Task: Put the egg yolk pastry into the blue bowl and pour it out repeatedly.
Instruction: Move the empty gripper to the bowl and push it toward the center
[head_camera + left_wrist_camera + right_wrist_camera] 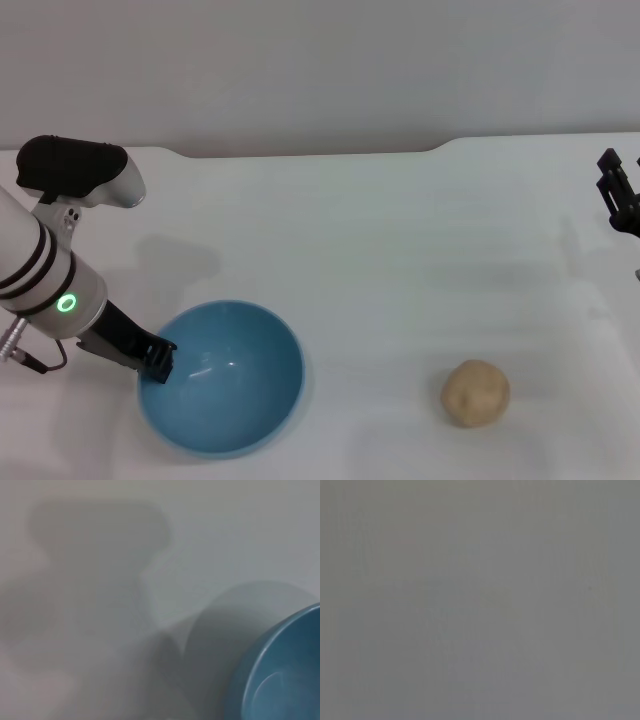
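Two things of the task lie on the white surface (400, 230): the blue bowl (225, 385) near the front on the robot's left, and the egg yolk pastry (475, 393) near the front on the right, well apart from the bowl. The pastry sits alone on the surface, a pale tan, slightly lumpy ball, with nothing touching it. The bowl stands level, its opening turned up, and its glossy inside holds nothing.

The left hand (158, 360) is at the bowl's left rim. Its dark fingertips meet the rim there, and it is closing on the bowl's edge, with one finger (163, 366) showing just inside the rim. The left arm runs back from the hand up and to the left, a green ring light glowing on its white wrist section.

From the left wrist view only a part of the blue bowl (285, 675) shows, in one corner of the picture, with its rim and a piece of its smooth inside; the rest is the pale surface (225, 540) with soft grey shadows on it. That arm's own fingers do not show in this view.

The right hand (620, 195) is at the far right edge of the head view, raised and well away from both the pastry and the bowl. Only a part of its dark frame shows, so whether its fingers are spread or pressed together cannot be told. The right wrist view is a plain grey field in which nothing can be made out.
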You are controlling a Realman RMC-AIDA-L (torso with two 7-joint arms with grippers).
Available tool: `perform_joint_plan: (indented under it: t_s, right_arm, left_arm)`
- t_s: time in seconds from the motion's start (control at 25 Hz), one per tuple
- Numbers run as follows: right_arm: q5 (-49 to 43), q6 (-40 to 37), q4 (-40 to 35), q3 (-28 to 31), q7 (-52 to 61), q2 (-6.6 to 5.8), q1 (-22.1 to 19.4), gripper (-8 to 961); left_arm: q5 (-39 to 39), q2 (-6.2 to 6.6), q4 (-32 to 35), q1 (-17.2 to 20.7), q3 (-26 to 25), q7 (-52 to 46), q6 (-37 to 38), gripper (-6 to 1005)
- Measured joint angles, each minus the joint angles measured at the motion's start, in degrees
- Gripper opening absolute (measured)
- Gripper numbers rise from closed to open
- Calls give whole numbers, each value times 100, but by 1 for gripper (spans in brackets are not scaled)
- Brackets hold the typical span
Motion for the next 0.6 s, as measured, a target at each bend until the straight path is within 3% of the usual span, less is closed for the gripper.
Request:
perform_joint_plan:
  t_s: [0.04,0.36,0.6]
  right_arm:
    - [0,0,1,0,0,0,0,467]
    - [-7,0,-5,0,1,0,0,467]
    - [-15,1,14,-51,97,0,0,467]
  left_arm:
    - [-7,0,13,0,-1,3,21,199]
    - [-39,-8,45,-35,-18,71,82,87]
    - [-68,-11,56,-74,-60,73,117,93]
